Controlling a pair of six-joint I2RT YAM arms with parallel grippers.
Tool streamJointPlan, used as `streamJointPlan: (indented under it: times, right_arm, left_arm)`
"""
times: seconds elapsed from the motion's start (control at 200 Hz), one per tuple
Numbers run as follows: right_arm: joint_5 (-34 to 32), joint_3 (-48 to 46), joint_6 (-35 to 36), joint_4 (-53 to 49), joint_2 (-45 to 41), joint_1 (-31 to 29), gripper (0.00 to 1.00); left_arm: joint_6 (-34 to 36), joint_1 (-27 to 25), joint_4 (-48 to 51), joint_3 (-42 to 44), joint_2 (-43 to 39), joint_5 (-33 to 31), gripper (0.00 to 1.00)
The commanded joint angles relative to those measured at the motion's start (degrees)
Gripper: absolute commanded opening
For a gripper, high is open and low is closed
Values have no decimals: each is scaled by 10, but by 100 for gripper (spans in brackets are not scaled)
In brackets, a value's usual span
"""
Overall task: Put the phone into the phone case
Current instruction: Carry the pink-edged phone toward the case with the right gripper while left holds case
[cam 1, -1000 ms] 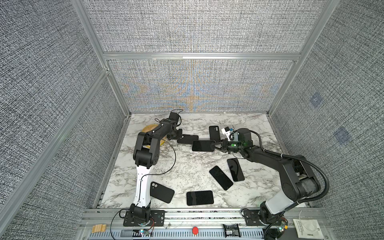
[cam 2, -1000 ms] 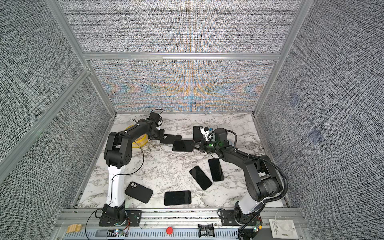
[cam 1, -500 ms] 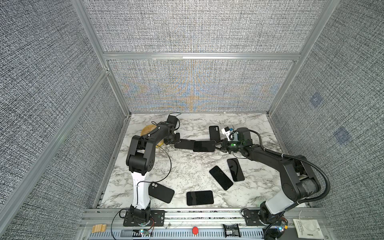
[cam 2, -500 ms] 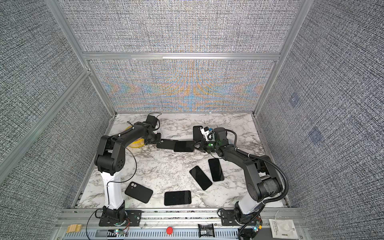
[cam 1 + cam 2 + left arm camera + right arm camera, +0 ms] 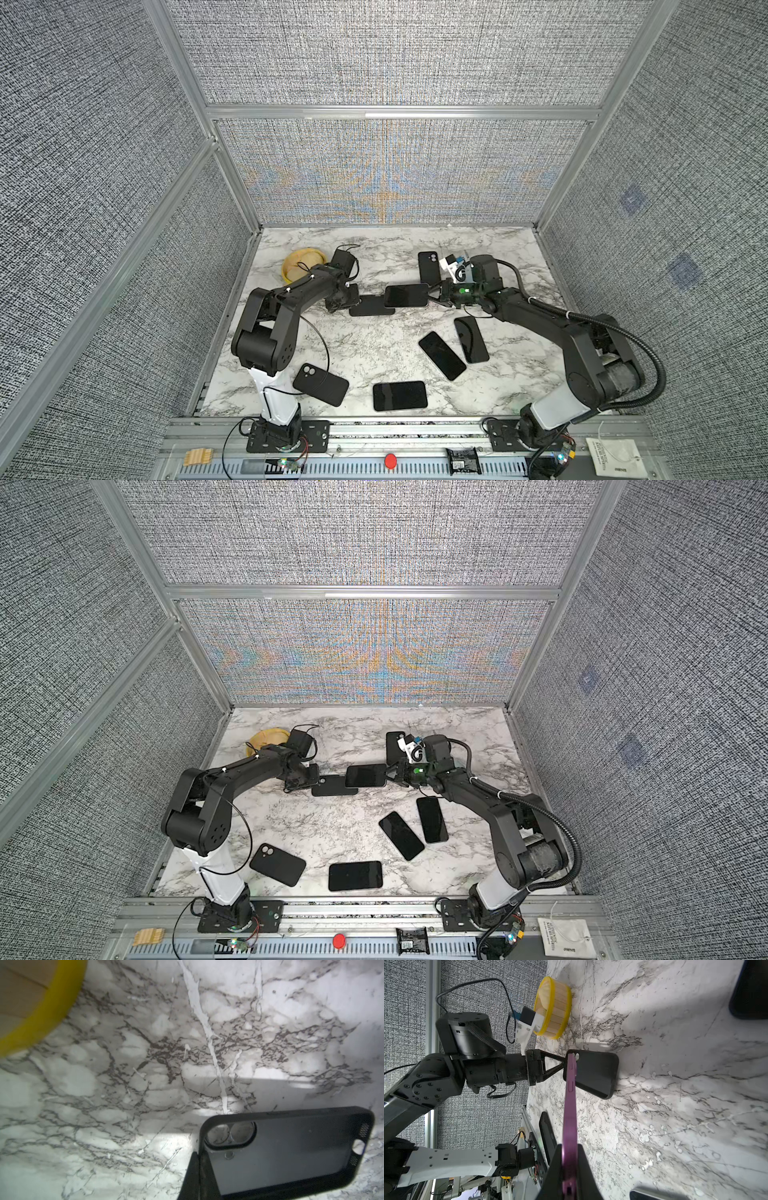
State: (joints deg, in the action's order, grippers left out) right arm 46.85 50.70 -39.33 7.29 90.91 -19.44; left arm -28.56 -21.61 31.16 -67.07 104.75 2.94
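The black phone case (image 5: pixel 370 306) (image 5: pixel 332 787) sits low over the marble at mid-table, and my left gripper (image 5: pixel 351 301) (image 5: pixel 196 1154) is shut on its edge at the camera-hole end. The left wrist view shows the case (image 5: pixel 291 1151) open side up with the lens cut-out near the fingers. The phone (image 5: pixel 405 295) (image 5: pixel 365 776), dark-screened with a purple rim (image 5: pixel 570 1105), hangs level just right of the case, its left end overlapping the case's right end. My right gripper (image 5: pixel 432 293) (image 5: pixel 570 1147) is shut on the phone's right end.
A yellow-rimmed wooden bowl (image 5: pixel 303 266) stands at the back left behind the left wrist. Three other dark phones (image 5: pixel 441 360) (image 5: pixel 471 338) (image 5: pixel 400 395) lie in front. Another black case (image 5: pixel 321 384) lies front left, and one more (image 5: pixel 428 266) lies behind the held phone.
The left arm has swung and carried the case forward, from beside the phone to partly beneath its left end. The right gripper and phone have stayed put.
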Motion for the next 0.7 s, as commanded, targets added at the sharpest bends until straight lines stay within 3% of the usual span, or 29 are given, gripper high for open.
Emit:
streamJointPlan:
  times: [0.0,0.695]
  right_arm:
    - [22,8,-4,5,7,-1,0]
    - [36,42,19,-65,28,-9,0]
  left_arm:
    - [-21,-6,-33,11,-7,0,0]
    - [-49,-26,-55,52,-20,14,2]
